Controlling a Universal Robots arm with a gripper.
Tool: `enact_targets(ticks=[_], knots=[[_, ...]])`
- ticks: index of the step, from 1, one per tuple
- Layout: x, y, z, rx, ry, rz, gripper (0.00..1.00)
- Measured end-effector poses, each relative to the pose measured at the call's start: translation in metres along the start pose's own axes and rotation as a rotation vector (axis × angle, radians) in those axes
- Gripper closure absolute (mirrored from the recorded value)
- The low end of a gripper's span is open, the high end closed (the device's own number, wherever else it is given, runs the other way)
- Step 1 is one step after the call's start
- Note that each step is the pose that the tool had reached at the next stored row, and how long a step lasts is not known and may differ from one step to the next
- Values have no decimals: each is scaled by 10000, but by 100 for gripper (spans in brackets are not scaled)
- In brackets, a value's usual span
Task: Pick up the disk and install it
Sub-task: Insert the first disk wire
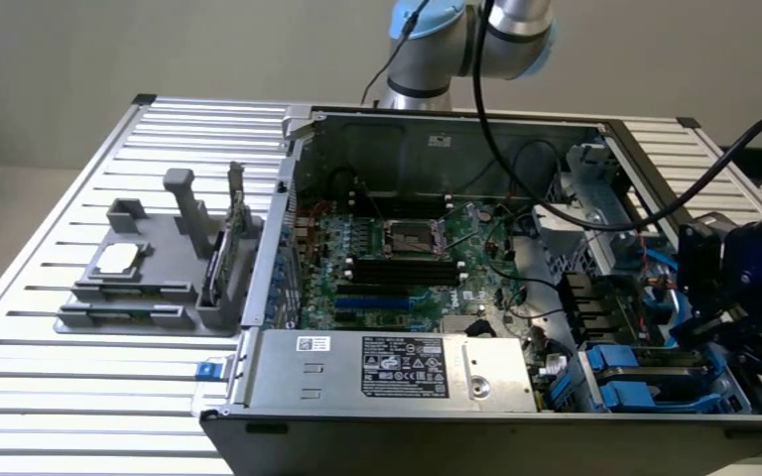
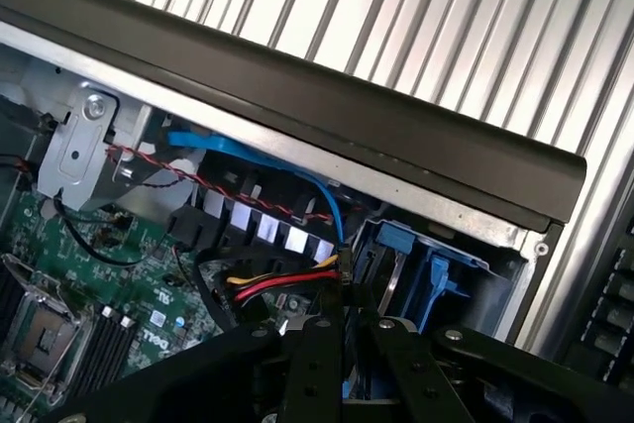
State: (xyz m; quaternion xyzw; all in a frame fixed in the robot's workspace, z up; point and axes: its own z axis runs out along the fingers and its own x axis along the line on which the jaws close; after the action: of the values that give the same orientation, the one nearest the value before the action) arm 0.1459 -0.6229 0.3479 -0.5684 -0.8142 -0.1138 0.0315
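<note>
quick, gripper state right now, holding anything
gripper: almost closed, but whether it holds anything cannot be told; it hangs over the blue drive bay.

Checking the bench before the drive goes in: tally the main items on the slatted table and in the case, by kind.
Open computer case: 1
Long grey metal box with white stickers, inside the case: 1
Grey holder on the table: 1
Small square silver chip on the holder: 1
Total: 4
</note>
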Motion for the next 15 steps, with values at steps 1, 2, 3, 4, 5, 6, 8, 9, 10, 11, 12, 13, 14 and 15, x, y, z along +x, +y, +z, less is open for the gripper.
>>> enact_targets(ticks=[1,2,3,4,5,6,8,9,10,11,12,13,14,15], knots=[[0,0,-1,26,5,93,84],[0,0,0,50,12,189,84],[0,1,0,73,18,285,84],[0,1,-1,97,22,381,84],[0,0,-1,117,25,480,84],[0,0,-1,136,29,573,84],[0,1,-3,182,36,693,84],[1,0,-4,216,46,722,84],[9,2,-3,255,58,739,84],[25,8,0,296,51,746,84],[51,16,4,337,-8,748,84],[76,24,7,378,-97,744,84],[100,33,10,417,-191,739,84],[123,42,13,459,-295,733,84]])
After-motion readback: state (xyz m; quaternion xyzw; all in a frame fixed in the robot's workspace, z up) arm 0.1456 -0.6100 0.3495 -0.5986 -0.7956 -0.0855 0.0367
